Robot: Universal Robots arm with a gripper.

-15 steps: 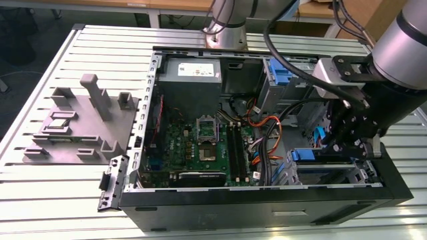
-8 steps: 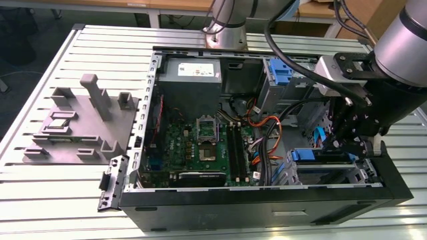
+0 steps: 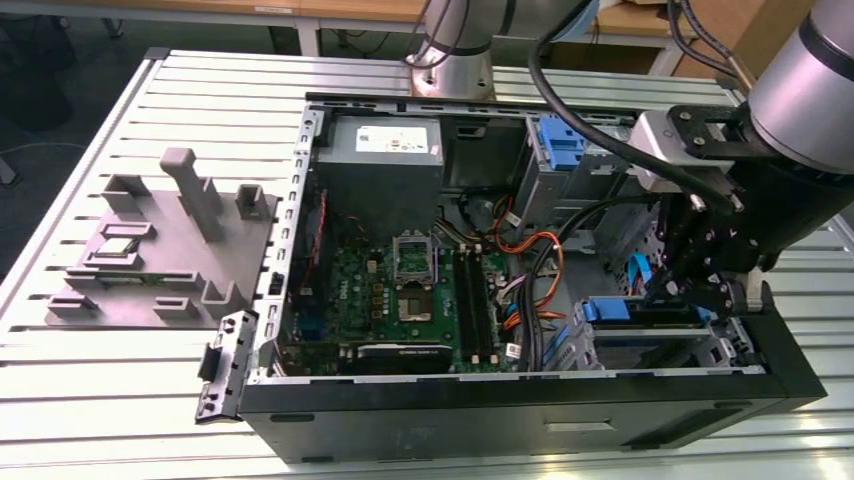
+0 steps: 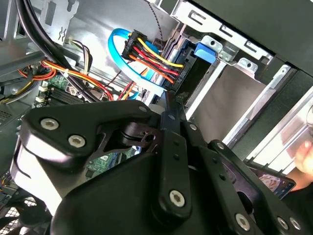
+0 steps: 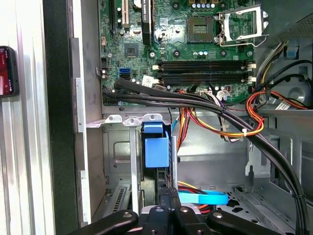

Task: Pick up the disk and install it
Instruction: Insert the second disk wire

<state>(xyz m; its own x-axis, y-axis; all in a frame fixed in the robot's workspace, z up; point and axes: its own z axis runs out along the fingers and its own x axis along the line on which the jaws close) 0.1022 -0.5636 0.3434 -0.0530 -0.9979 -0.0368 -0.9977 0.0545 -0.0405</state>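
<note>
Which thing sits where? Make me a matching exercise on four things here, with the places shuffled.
1. power-supply box
2. grey stand
3. gripper
4. processor socket

A. on the green board
B. at the drive bays, exterior view's right
C. on the table, outside the case
D. in the case corner nearest the arm's base

Pairs: 1-D, 2-C, 3-B, 4-A.

- Arm (image 3: 801,90): fat silver-grey cylinder link in exterior view, black joint housing below it.
- Wrist block (image 3: 667,145): light grey box, black bracket with round bolt heads at its 1 o'clock.
- Black cables (image 3: 561,90) loop along the arm.
- Second silver column (image 3: 447,45) with grey base ring.
- Gripper (image 4: 168,105): matte black linkage plates, silver screws and pivot pins in both wrist views; narrow black fingers.
</note>
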